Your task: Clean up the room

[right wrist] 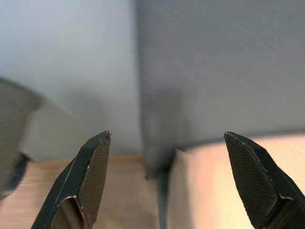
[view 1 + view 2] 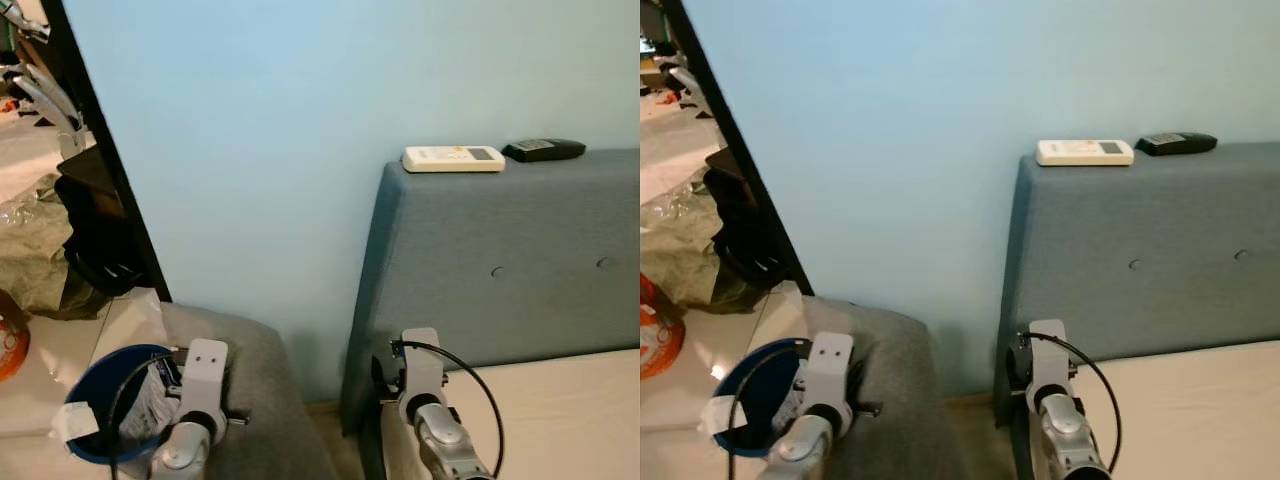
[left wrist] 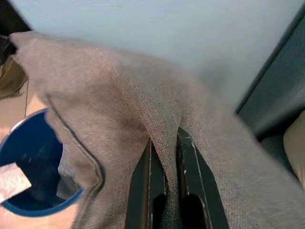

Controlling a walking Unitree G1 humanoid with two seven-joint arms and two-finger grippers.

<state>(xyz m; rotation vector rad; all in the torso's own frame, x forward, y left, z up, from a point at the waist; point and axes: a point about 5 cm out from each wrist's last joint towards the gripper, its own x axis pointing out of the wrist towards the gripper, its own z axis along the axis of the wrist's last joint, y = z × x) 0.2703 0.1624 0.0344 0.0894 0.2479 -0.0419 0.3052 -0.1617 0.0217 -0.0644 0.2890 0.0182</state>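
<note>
A grey-brown fabric cushion (image 3: 119,105) hangs pinched between the two black fingers of my left gripper (image 3: 167,157), which is shut on a fold of it. In the eye views the same cushion (image 2: 255,390) sits low at the left, beside my left arm (image 2: 195,400). My right gripper (image 1: 167,162) is open with nothing between its fingers; it faces the gap between the pale blue wall and the grey headboard (image 2: 510,260). My right arm (image 2: 430,410) is low at the right, before the bed.
A blue bin (image 2: 105,410) holding paper scraps stands on the floor to the left of the cushion. A white remote (image 2: 453,159) and a black device (image 2: 543,150) lie on top of the headboard. A cream mattress (image 2: 560,410) is at the right. A dark frame (image 2: 100,150) stands at the left.
</note>
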